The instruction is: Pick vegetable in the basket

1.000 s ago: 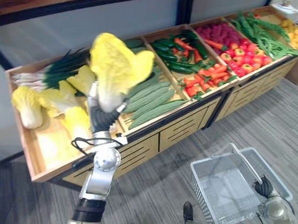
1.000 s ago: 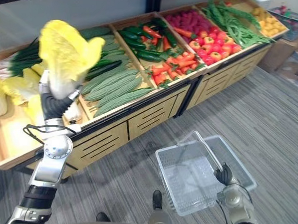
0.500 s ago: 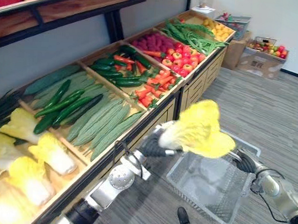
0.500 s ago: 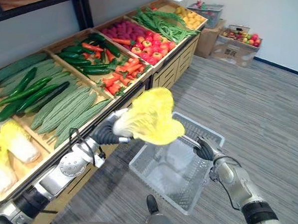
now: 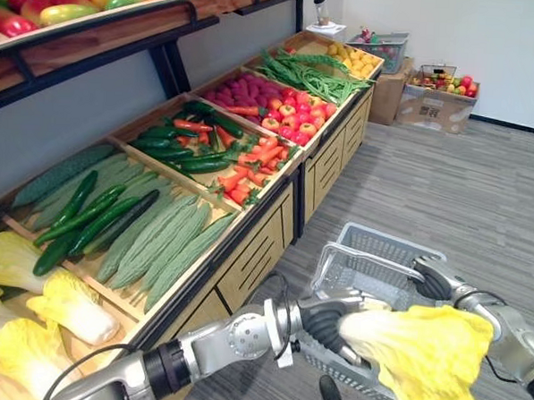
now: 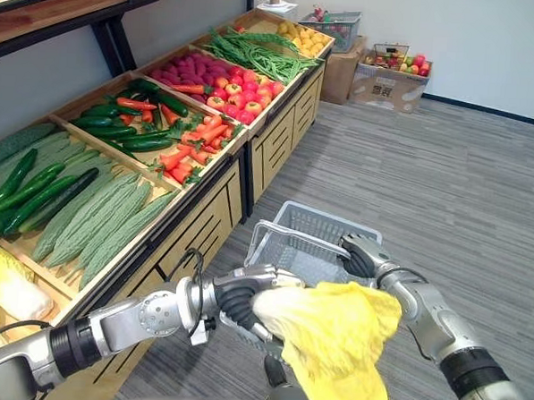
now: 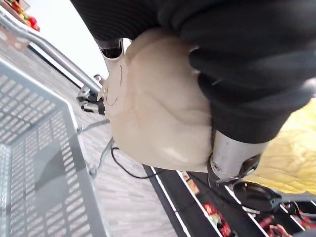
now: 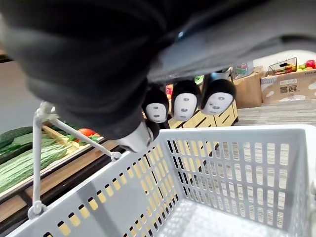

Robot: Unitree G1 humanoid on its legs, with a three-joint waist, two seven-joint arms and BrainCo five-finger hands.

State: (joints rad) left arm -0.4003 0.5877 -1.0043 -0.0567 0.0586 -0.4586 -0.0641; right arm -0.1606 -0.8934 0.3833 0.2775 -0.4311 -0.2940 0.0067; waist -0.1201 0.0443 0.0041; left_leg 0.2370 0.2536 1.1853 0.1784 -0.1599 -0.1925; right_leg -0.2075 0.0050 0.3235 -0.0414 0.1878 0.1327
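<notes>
By the wooden produce stand [image 5: 255,253], the left hand [image 5: 325,326] clasps the napa cabbage [image 5: 425,352] by its firm base, its leaves likely light and floppy; the right hand [image 5: 433,279] is curled on the basket [image 5: 390,235] handle.

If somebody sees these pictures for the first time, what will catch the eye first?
The big yellow napa cabbage stands out first, gripped by its pale stem in the left hand, low in the head views before the grey plastic basket. The right hand holds that basket's handle. Along the robot's left runs a wooden stand full of green and red vegetables.
</notes>
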